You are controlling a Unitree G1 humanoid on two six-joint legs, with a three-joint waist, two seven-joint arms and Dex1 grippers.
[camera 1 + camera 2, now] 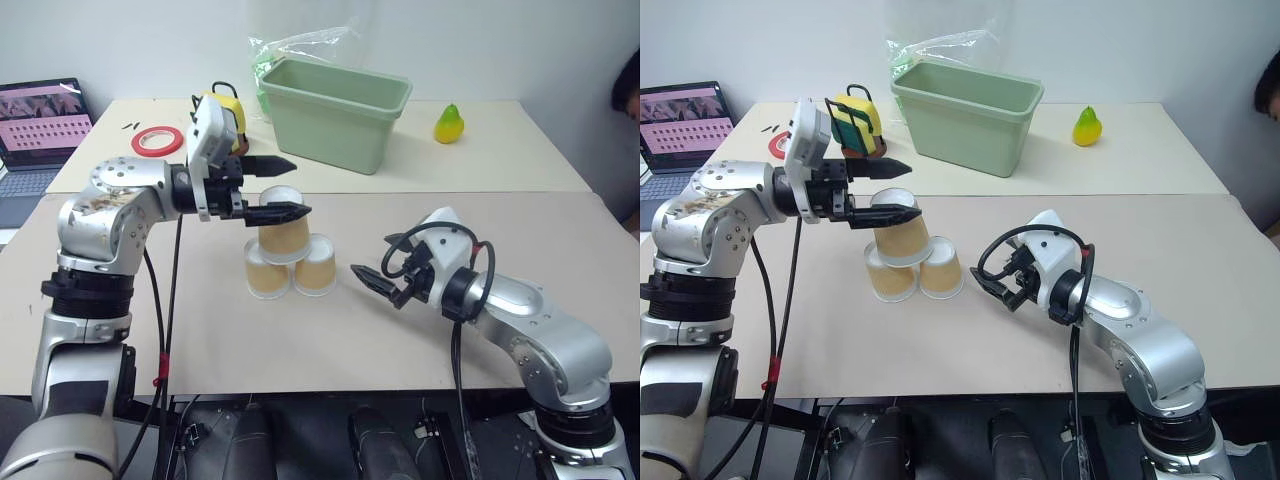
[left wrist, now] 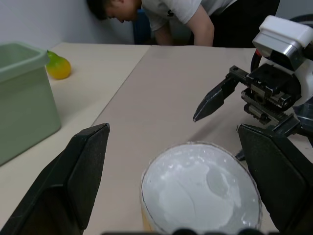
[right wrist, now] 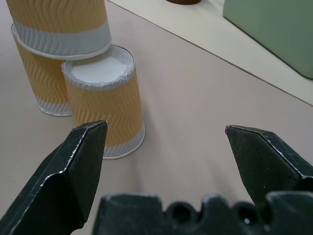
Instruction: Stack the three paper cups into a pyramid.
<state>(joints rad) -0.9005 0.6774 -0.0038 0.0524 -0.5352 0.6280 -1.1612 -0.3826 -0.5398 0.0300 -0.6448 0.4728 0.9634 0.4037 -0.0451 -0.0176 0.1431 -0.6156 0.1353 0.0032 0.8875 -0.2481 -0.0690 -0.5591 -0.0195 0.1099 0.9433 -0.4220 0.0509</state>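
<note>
Top cup [image 1: 281, 229] rests inverted on two base cups [image 1: 292, 272]; left gripper [image 1: 283, 188] jaws spread astride it, released. Right gripper [image 1: 382, 260] jaws spread, beside stack, idle.

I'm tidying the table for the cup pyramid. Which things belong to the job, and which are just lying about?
Job:
- top cup
- two base cups

Lying about:
- green tub
- plastic bag
- toy pear
- red tape roll
- laptop

Two head cameras look down from above at the same beige tabletop [image 1: 400, 340]. Each wrist camera sits very close, looking along its black fingers [image 3: 78, 161] at the brown ribbed paper cups [image 3: 105, 98].
</note>
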